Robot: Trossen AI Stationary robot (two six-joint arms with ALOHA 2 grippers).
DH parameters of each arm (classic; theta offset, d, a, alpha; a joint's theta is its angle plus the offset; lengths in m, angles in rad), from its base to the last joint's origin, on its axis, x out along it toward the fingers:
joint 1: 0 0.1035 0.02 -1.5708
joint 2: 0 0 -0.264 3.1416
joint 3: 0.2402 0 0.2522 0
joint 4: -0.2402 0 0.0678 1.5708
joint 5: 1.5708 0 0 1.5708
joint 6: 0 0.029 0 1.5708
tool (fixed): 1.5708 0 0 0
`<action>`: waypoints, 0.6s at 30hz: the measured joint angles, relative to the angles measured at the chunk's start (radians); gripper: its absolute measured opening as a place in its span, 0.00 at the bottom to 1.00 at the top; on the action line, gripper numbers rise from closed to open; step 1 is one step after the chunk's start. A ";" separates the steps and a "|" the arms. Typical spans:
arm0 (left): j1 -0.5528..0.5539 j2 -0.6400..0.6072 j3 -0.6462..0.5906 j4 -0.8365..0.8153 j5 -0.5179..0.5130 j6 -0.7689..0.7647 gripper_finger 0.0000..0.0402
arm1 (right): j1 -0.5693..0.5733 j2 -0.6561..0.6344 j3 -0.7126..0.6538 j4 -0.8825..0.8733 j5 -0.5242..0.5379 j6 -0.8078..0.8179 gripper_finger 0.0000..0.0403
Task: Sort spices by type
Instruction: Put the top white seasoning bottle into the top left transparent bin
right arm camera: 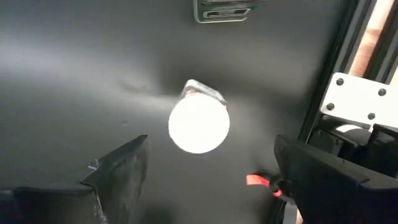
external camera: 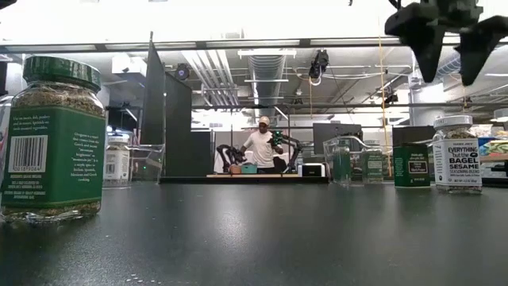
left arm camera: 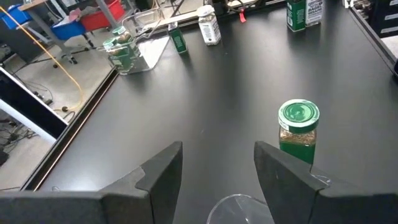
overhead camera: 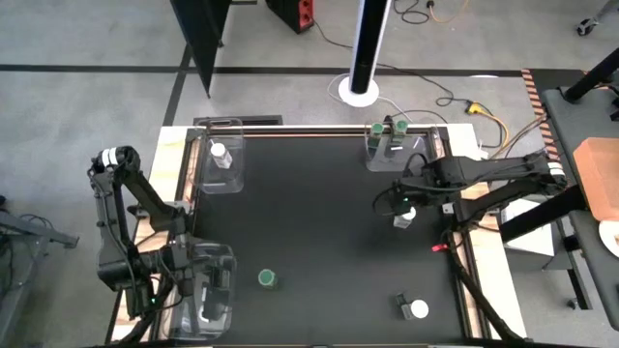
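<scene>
I have the right gripper (overhead camera: 404, 205) poised over a white-lidded jar (overhead camera: 404, 220) at about three o'clock on the table (overhead camera: 319, 222), its jaws spread wide to either side of the lid and holding nothing; the right wrist view looks straight down on that white lid (right arm camera: 199, 124) between them. The left gripper (overhead camera: 198, 290) waits at seven o'clock above a clear tray (overhead camera: 230, 256), jaws parted and empty in its own wrist view.

Judging by how things lie, the sort is partly done. Two green-lidded jars (overhead camera: 385, 129) already sit in the clear tray at one o'clock (overhead camera: 372, 159), and one white-lidded jar (overhead camera: 219, 152) stands in the tray at eleven o'clock (overhead camera: 237, 184). Still loose on the table are the white-lidded jar under my right gripper, a green tin just beyond it, a green-lidded jar (overhead camera: 268, 279) at six o'clock, and another white-lidded jar (overhead camera: 418, 309) at five o'clock with a dark green jar (overhead camera: 402, 305) just beside it. I count five left to place.
</scene>
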 joint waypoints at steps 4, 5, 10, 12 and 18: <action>0.000 0.000 0.000 0.000 0.000 0.000 0.46 | -0.042 -0.011 -0.085 0.057 -0.010 -0.028 0.83; 0.000 0.000 0.000 0.000 0.000 0.000 0.46 | -0.054 -0.010 -0.108 0.074 -0.016 -0.041 0.82; 0.000 0.000 -0.001 0.000 0.000 0.000 0.46 | -0.098 0.005 -0.219 0.234 -0.074 -0.098 0.81; 0.000 0.000 -0.001 0.000 0.000 0.002 0.46 | -0.111 0.014 -0.250 0.282 -0.095 -0.105 0.82; 0.000 0.001 -0.001 0.000 -0.002 0.019 0.46 | -0.117 0.053 -0.297 0.305 -0.124 -0.115 0.82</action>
